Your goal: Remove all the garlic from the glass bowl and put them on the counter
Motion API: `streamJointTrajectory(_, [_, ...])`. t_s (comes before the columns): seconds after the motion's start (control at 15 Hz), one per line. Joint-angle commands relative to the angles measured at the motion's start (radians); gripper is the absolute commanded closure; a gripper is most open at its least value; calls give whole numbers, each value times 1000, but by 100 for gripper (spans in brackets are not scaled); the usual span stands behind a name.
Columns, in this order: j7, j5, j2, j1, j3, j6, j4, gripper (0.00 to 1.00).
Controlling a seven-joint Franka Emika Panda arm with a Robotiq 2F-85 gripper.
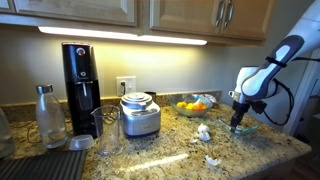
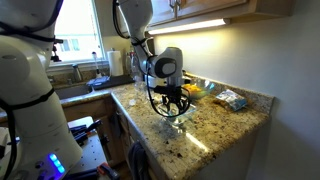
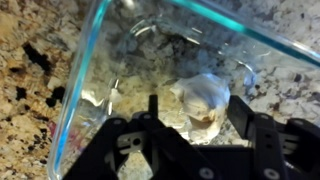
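In an exterior view, your gripper [image 1: 238, 119] hangs in the bowl [image 1: 247, 130]; two garlic [image 1: 204, 132] lie nearby on the counter [image 1: 165, 152]. In an exterior view, the gripper [image 2: 175, 106] hides the bowl's contents. Only the wrist view shows one garlic [image 3: 208, 95] between wide-open jaws: centre on it, close gently, keep clear of the glass.

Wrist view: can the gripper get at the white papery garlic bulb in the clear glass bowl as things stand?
Probably yes. The black gripper hangs over the clear greenish glass bowl, fingers open, the white garlic bulb below the gap and nothing covering it.
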Motion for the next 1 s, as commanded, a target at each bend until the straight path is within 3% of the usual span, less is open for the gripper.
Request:
streamJointTrajectory(0.0, [1, 12, 6, -25, 17, 16, -2, 59])
streamJointTrajectory(0.27, [9, 13, 4, -22, 12, 13, -5, 84])
streamJointTrajectory(0.93, [135, 5, -195, 21, -18, -26, -54, 84])
